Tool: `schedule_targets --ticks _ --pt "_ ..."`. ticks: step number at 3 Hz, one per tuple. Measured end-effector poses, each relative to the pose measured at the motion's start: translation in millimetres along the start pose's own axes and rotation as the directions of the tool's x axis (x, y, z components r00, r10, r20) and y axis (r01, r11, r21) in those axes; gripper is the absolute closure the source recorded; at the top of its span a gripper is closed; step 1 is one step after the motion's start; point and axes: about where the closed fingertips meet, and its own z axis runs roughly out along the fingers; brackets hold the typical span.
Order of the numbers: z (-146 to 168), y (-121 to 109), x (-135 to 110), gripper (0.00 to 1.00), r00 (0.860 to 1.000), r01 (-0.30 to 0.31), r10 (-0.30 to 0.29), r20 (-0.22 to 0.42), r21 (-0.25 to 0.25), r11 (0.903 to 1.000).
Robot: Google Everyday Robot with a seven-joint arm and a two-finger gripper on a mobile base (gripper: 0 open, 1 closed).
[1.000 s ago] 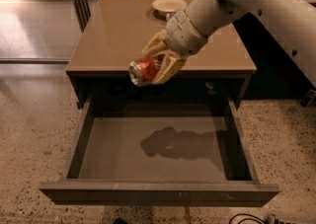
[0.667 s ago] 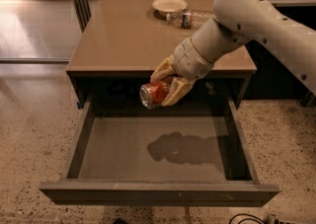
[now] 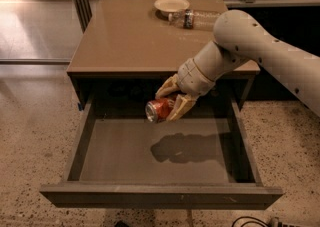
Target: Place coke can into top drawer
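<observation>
Over the back half of the open drawer (image 3: 125, 163), the gripper (image 3: 165, 106) pinches the coke can (image 3: 158, 110) between its two pale fingers (image 3: 181, 107). The can lies on its side with one silver end turned to the left. It hangs in the air just in front of the edge of the table (image 3: 130, 41). Its shadow falls apart from it on the grey floor, so I judge there is some way to go down.

The sound course would be to lower the can until it is near the floor before letting go (a can on its side will roll). It should be set toward the middle, away from the side walls, with the wrist kept off the table's edge on the way down.

The drawer's back wall is lost in shadow under the table. The fingers cover much of the can's far side, and the arm is cut off at the right edge. On the table, close together, lie a plate (image 3: 171, 5) and a bottle (image 3: 199, 18).
</observation>
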Motion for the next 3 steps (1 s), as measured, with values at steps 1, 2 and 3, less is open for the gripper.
schedule_targets --ticks 1,2,3 --pt "12.3 10.8 1.5 1.0 1.0 -0.025 0.025 -0.006 -0.022 0.9995" --pt "40.5 45.3 15.6 1.0 0.995 -0.095 0.095 -0.001 -0.016 0.9953" --pt "90.7 96.4 35.3 1.0 0.983 -0.177 0.177 -0.043 0.002 0.9842"
